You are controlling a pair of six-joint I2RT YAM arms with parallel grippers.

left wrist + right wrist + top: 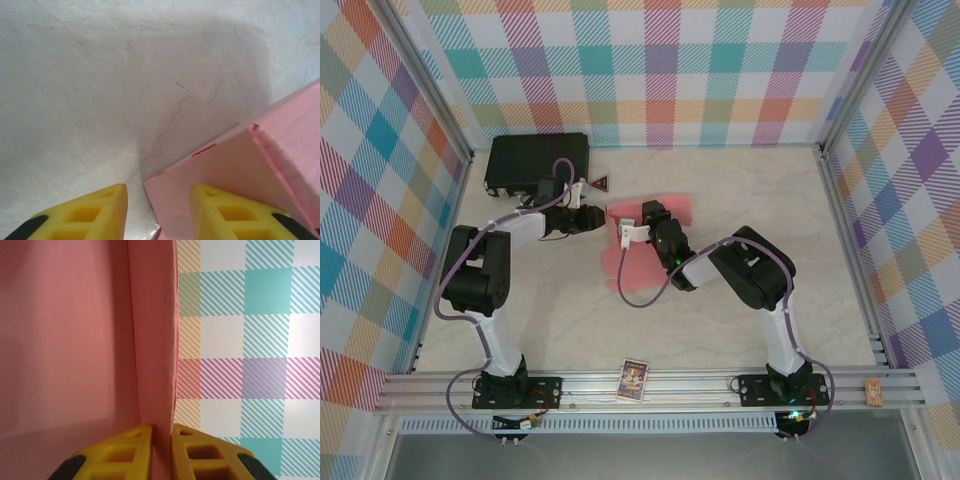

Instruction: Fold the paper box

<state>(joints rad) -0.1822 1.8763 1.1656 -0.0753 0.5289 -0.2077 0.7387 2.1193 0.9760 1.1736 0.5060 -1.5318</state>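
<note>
step: mid-fold, standing a wall up | box [625, 262] on table [750, 200], centre | my right gripper [161, 432] pinches its upright wall | my left gripper [159, 195] half-open astride a corner | next: probably close left, crease square

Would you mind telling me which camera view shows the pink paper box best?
The top external view: it takes in most of the paper box, though the right arm covers its middle. The left wrist view shows one corner by the left gripper; the right wrist view shows a flap pinched in the right gripper.
</note>
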